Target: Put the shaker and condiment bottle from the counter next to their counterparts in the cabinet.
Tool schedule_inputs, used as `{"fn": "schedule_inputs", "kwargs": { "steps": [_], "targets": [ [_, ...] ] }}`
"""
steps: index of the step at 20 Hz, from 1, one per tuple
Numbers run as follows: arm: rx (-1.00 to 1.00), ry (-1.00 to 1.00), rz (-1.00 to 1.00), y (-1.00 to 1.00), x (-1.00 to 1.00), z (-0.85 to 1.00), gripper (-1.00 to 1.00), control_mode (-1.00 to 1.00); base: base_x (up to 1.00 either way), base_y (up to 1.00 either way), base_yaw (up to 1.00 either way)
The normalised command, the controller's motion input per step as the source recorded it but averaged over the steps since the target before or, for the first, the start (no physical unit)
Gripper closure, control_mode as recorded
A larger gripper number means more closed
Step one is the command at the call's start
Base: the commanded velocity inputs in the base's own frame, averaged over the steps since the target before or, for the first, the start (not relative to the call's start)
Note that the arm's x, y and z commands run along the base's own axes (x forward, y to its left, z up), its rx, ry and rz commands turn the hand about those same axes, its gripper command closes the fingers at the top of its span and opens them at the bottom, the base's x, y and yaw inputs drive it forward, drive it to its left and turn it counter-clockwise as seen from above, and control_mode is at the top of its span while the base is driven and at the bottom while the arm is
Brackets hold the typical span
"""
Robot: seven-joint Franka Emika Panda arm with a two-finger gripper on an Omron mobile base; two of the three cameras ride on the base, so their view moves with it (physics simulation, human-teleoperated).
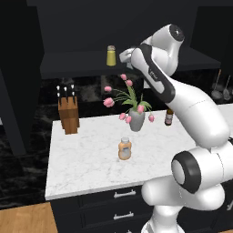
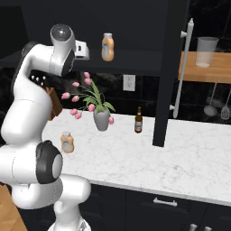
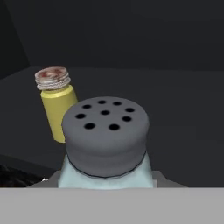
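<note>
The small pale blue-grey translucent shaker with the dark grey perforated cap (image 3: 105,140) sits clenched in the two-finger gripper (image 1: 125,57), raised to the black open-doored wall cabinet (image 1: 68,66), just beside the yellow-green shaker (image 3: 56,103). Placing it looks under way; next comes lowering it onto the shelf upright and releasing. The left base view adds the orange squat bottle (image 1: 124,149) waiting on the white marble counter (image 1: 86,159); the right base view shows its twin (image 2: 107,47) shelved

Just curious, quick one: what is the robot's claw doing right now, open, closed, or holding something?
Gripper: closed on the pale blue-grey shaker, held up at the cabinet shelf beside the yellow-green shaker.
</note>
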Motion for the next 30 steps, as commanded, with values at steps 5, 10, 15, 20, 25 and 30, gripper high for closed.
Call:
{"fn": "schedule_inputs", "kwargs": {
  "steps": [5, 10, 15, 20, 25, 30],
  "targets": [
    [0.11, 0.01, 0.00, 0.11, 0.09, 0.00, 1.00, -1.00, 0.00, 0.00, 0.00],
    [0.02, -0.07, 0.00, 0.00, 0.01, -0.04, 1.00, -1.00, 0.00, 0.00, 0.00],
    [-0.07, -0.21, 0.00, 0.03, 0.02, -0.05, 1.00, -1.00, 0.00, 0.00, 0.00],
    [-0.01, -0.05, 0.00, 0.05, 0.13, -0.05, 1.00, -1.00, 0.00, 0.00, 0.00],
    [0.00, 0.00, 0.00, 0.04, 0.25, -0.01, 1.00, -1.00, 0.00, 0.00, 0.00],
    [0.00, 0.00, 0.00, 0.00, 0.24, -0.10, 1.00, -1.00, 0.00, 0.00, 0.00]
  ]
}}
